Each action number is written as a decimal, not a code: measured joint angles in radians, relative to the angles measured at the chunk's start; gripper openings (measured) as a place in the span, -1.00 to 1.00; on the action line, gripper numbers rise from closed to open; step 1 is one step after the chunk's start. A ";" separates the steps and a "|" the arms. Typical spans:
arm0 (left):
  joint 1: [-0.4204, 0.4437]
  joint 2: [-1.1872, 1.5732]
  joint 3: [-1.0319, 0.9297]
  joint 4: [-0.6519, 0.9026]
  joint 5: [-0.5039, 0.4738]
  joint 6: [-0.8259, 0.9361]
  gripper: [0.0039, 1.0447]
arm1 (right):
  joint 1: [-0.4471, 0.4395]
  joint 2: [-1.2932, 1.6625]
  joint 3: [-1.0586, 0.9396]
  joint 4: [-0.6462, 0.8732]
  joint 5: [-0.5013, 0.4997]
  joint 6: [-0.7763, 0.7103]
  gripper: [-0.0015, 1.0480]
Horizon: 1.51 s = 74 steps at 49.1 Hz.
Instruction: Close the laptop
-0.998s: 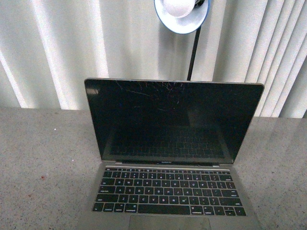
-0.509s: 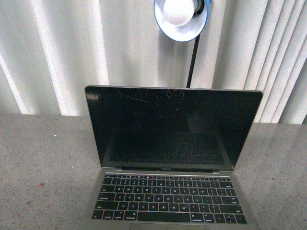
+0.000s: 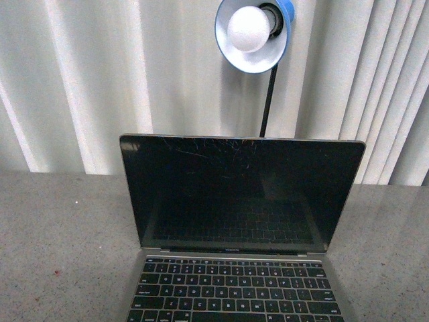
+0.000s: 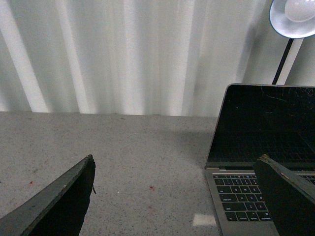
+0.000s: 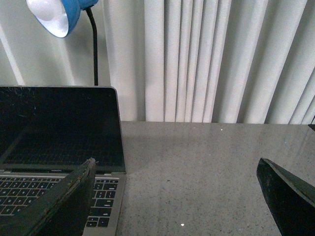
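While the front view has tipped up a bit since a second ago, so more of the blue lamp (image 3: 253,33) shows and less of the keys, the laptop (image 3: 241,201) itself has not changed. Its lid stands just as open. It sits on the grey worktop (image 3: 60,235), away from the back edge. The left gripper (image 4: 177,162) and the right gripper (image 5: 177,162) wait on either side, fingers spread wide, holding nothing. I think the closing has not started yet.
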 joint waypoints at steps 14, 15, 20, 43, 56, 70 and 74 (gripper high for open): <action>-0.035 0.038 0.024 -0.075 -0.116 -0.056 0.87 | 0.050 0.039 0.029 -0.089 0.140 0.014 0.86; -0.061 0.071 0.046 -0.142 -0.191 -0.090 0.87 | 0.060 0.054 0.033 -0.103 0.181 0.017 0.86; -0.126 0.237 0.105 -0.305 -0.460 -0.314 0.87 | 0.071 0.109 0.032 -0.061 0.193 0.027 0.86; -0.136 0.710 0.129 0.321 -0.335 -0.386 0.87 | -0.146 0.801 0.041 0.707 -0.010 -0.067 0.86; -0.124 1.282 0.412 0.695 -0.265 -0.178 0.87 | -0.151 1.324 0.385 0.893 -0.060 -0.285 0.86; -0.156 1.532 0.824 0.631 -0.209 0.146 0.87 | -0.087 1.565 0.777 0.745 -0.079 -0.575 0.86; -0.177 1.569 0.912 0.599 -0.174 0.256 0.87 | -0.074 1.604 0.848 0.713 -0.085 -0.634 0.86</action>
